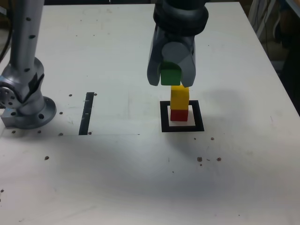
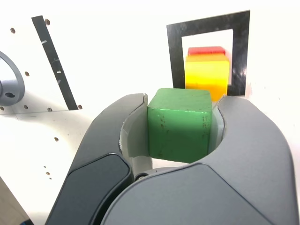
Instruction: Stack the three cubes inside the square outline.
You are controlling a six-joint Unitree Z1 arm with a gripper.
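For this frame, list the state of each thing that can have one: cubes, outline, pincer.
green cube: clamped in the pincer, in the air above the stack, not yet set down.
yellow cube: upright on the red cube.
red cube: on the table inside the square outline, bottom of the stack.
square outline: flat on the table, holding the two-cube stack.
pincer: shut on the green cube.
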